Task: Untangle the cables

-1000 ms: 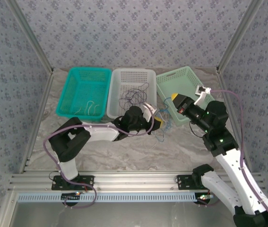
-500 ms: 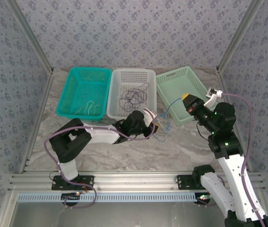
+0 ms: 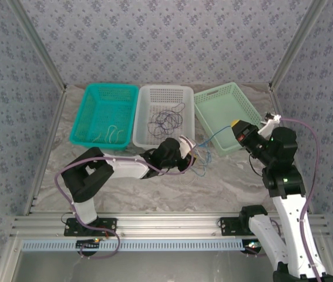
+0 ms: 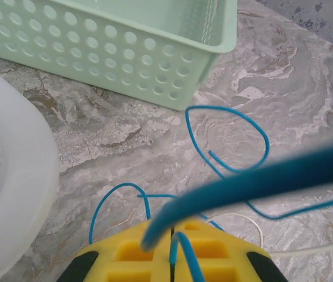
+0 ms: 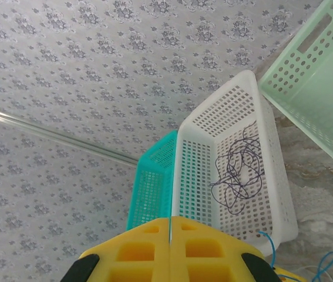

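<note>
Blue cable runs raised between both grippers. The left gripper, at the near right corner of the white basket, has its pads clamped on it. The right gripper, over the green basket, is pinched together on the cable's other end. Slack loops lie on the table just right of the left gripper.

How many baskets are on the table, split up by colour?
Teal basket: 1
White basket: 1
Pale green basket: 1
Total: 3
</note>
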Controlling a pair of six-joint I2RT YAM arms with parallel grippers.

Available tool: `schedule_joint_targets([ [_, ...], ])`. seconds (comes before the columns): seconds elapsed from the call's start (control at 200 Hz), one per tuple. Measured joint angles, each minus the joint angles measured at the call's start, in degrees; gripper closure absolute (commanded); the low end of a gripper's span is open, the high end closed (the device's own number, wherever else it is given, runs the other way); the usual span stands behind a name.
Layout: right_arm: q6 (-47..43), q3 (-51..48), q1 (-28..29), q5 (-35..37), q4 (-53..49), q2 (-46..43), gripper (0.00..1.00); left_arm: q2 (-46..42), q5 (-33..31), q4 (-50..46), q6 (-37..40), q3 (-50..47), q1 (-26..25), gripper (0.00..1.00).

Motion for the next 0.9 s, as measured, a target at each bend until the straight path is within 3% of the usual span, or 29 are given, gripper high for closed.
schedule_joint_targets([
  [0.12, -3.5, 3.7, 0.8, 1.5, -1.7, 1.4, 1.00, -0.1, -1.8, -2.8, 0.9, 0.0, -0.6, 0.26],
  [0.24, -7.6, 7.0, 3.8, 4.3, -4.3, 2.4, 1.00, -2.0, -3.8, -6.3, 2.1, 0.0, -2.1, 0.01],
  [0.53, -15.5, 9.7, 9.0, 9.5, -8.1, 4.9, 1.00, -13.0, -7.6, -8.1, 5.3, -0.1, -4.3, 0.01],
  [0.74, -21.4, 11.0, 9.4, 14.2, -7.5, 7.8, 1.00, -13.3, -10.7, -9.9, 5.6, -0.1, -4.3, 0.01],
  [0.904, -27.9, 14.8, 8.8, 18.7, -6.1, 15.8, 1.00, -13.3, -14.1, -11.0, 5.6, -0.1, -4.3, 0.00],
])
